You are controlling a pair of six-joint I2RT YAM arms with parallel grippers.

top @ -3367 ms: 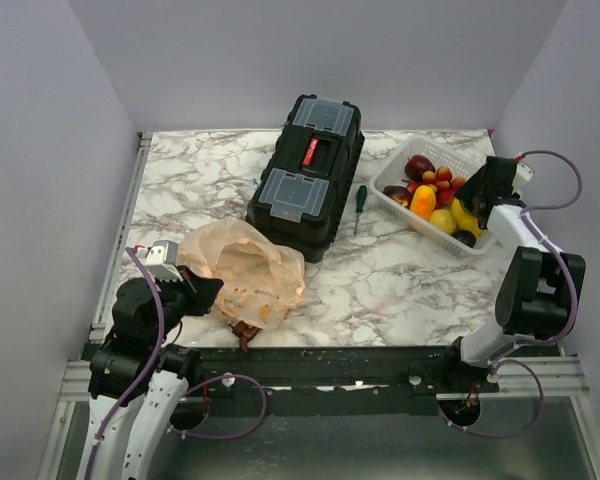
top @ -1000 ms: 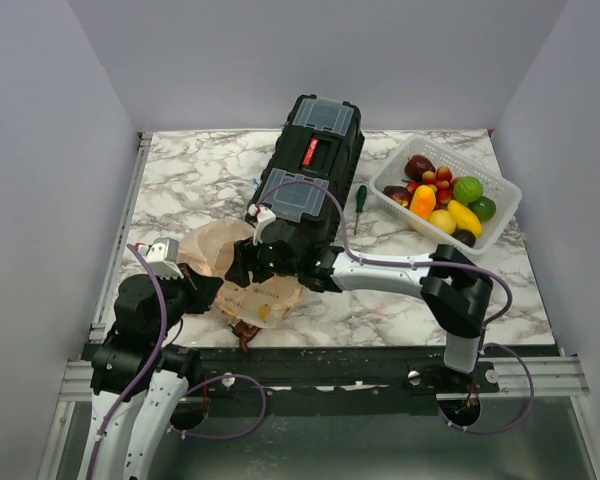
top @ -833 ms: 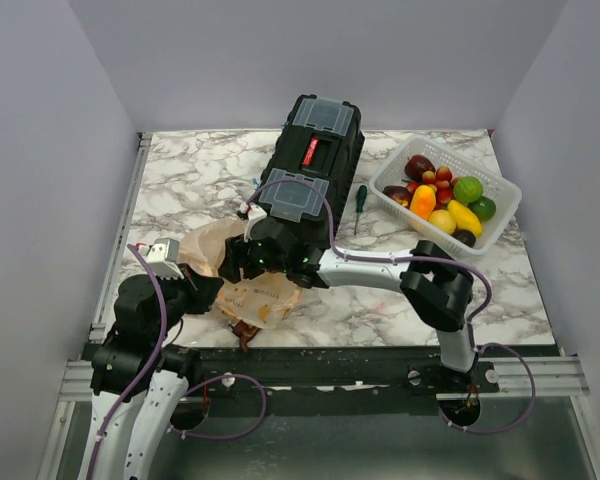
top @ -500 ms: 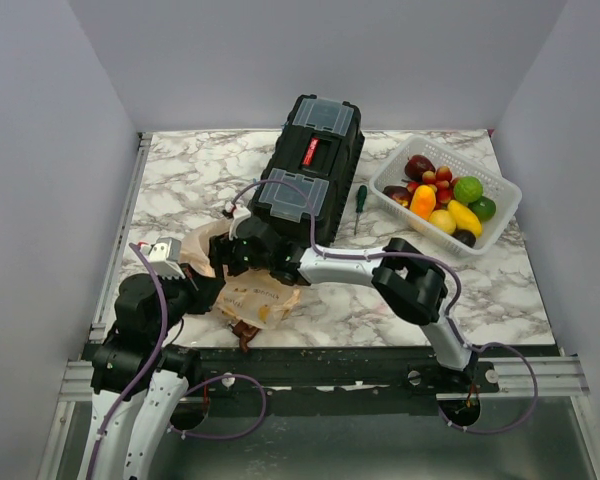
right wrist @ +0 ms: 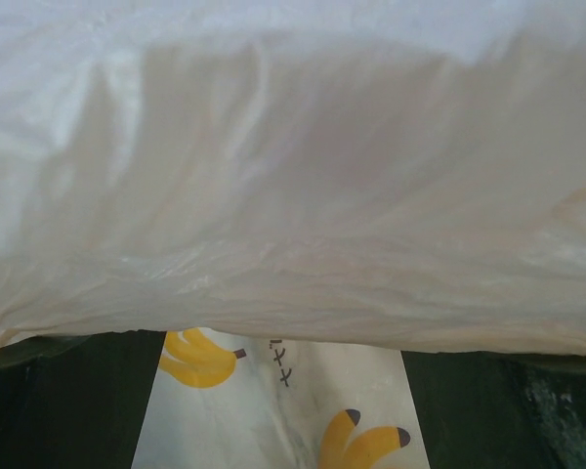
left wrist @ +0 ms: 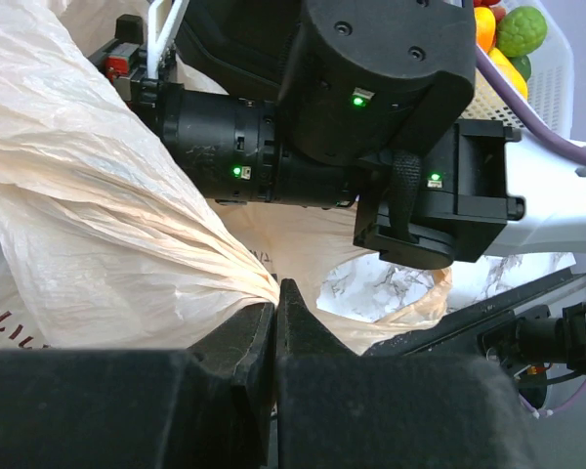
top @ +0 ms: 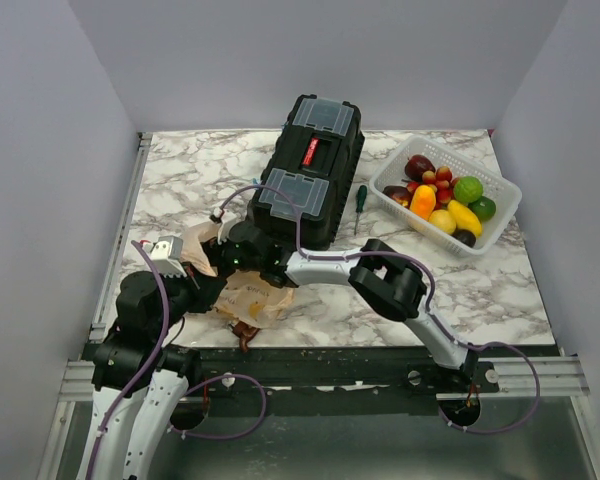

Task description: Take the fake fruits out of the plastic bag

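Spanning the scene, a marble counter [top: 190, 175]. Black toolbox [top: 307, 175], lid closed, at centre back. White lattice basket [top: 388, 172] at the far right, holding the fake fruits [top: 442, 200]: yellow, orange, green, red and dark purple pieces heaped together. Plastic bag [top: 255, 295], crumpled, peach with banana print, at the near left, just in front of the toolbox's near end. Left tool [left wrist: 276, 303] pinched tight on a gathered fold of the bag's film. Right tool [top: 228, 252] inside the bag's mouth, film draped over it, jaws standing wide with printed film between them. Green-handled screwdriver [top: 360, 207] lying between toolbox and basket.
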